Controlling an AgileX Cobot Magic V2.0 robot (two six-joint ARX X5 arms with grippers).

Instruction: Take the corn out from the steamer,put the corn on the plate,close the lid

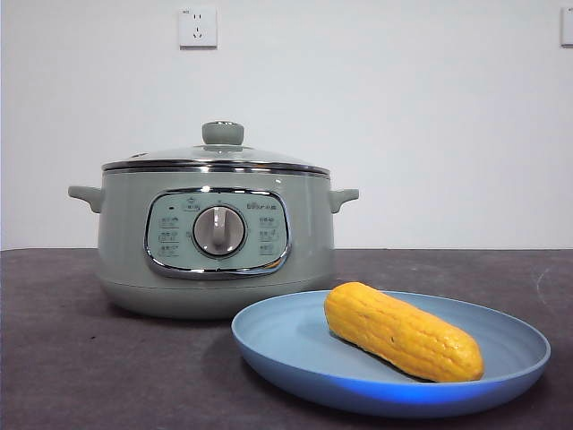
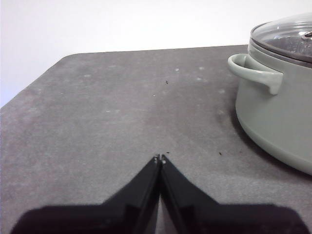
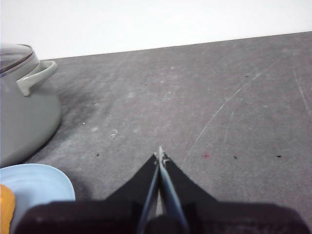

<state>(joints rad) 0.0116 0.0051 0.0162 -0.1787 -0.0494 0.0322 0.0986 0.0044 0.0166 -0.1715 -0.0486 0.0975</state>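
**Corn plated, lid seated, both arms idle**

Left gripper rests with jaws pressed together over bare table, beside the steamer. The lid sits level on the pot. The corn lies on the plate, long axis running from back-left toward front-right. Right gripper is likewise pinched closed, holding nothing. 1 risk, I judge: a nudged plate could roll the cob off.

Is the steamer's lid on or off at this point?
On. The lid sits level on the steamer, its steel rim seated all around; the corn already lies on the plate.
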